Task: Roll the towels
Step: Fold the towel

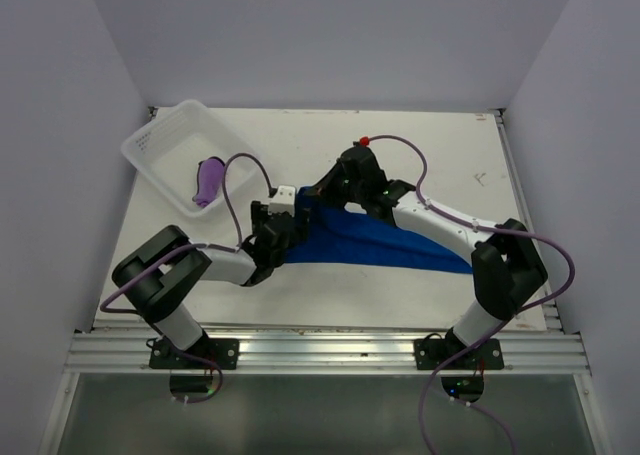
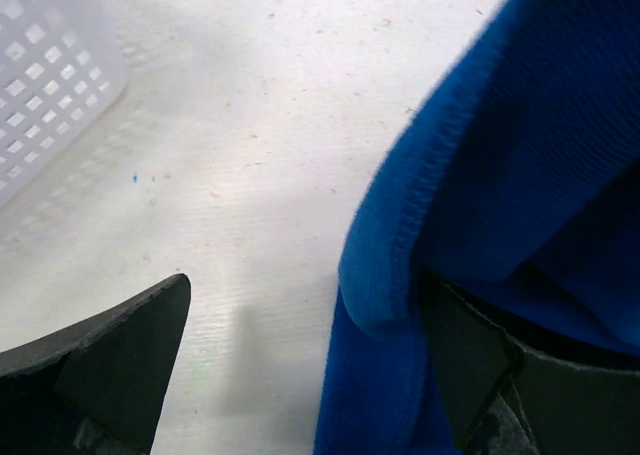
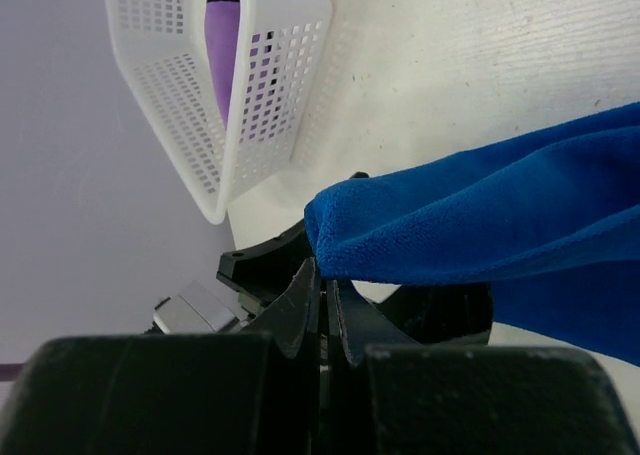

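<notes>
Nearest you, your left gripper (image 2: pixel 300 325) stands jaws wide apart, holding nothing, with the hemmed edge of the blue towel (image 1: pixel 370 243) draped over one finger (image 2: pixel 480 365). Leftmost, the purple towel (image 1: pixel 208 183) lies rolled in the white basket (image 1: pixel 160 140) at the far left corner of the tabletop (image 1: pixel 450 155); the blue one stretches across the middle toward the near right edge, its raised end pinched in your right gripper (image 3: pixel 325 295). You seem to be spreading it before rolling: next, clamp that edge and pull flat; no writing is readable.
</notes>
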Tool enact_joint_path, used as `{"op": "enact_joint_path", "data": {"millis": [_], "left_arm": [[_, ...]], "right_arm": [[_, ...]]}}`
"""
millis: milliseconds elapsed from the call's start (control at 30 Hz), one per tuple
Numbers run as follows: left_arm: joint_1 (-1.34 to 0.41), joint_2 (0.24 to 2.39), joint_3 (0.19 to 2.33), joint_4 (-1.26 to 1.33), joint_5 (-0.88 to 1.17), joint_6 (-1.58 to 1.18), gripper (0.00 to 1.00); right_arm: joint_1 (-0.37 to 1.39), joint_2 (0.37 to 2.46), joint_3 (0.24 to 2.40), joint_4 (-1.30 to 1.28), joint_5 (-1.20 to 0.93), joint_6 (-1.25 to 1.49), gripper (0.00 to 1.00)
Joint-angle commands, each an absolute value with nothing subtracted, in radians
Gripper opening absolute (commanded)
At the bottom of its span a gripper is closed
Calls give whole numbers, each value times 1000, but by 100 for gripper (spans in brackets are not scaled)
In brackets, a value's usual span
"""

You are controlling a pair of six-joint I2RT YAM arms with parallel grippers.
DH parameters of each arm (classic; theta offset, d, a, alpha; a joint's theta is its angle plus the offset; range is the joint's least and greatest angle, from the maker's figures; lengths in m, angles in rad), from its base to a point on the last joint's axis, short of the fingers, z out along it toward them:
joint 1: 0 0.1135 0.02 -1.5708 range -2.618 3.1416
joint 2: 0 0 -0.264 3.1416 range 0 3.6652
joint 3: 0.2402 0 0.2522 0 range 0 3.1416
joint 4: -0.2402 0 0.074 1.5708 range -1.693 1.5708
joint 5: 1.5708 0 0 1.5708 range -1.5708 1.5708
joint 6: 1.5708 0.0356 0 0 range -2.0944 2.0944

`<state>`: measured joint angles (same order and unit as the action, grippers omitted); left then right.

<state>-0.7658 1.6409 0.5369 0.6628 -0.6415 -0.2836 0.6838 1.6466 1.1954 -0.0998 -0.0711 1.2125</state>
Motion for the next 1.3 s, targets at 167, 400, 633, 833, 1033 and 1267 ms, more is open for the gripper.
{"op": "enact_joint_path", "data": {"millis": [167, 400, 633, 833, 1033, 1267], "left_arm": [[-681, 1571, 499, 693, -658, -287, 100], [-669, 1520, 462, 687, -643, -298, 100], [-650, 1505, 446, 646, -655, -285, 99], [-614, 1509, 479, 603, -646, -310, 99], [-586, 1505, 486, 607, -614, -327, 99], [-561, 1376, 473, 525, -549, -393, 99]], "right_arm": [[678, 1601, 1180, -60, -84, 1221, 0], [678, 1608, 1178, -57, -81, 1223, 0], [683, 1617, 1178, -41, -94, 1229, 0], [703, 1629, 1187, -43, -98, 1230, 0], [715, 1641, 1174, -29, -103, 1235, 0], [726, 1683, 1152, 32, -115, 1258, 0]]}}
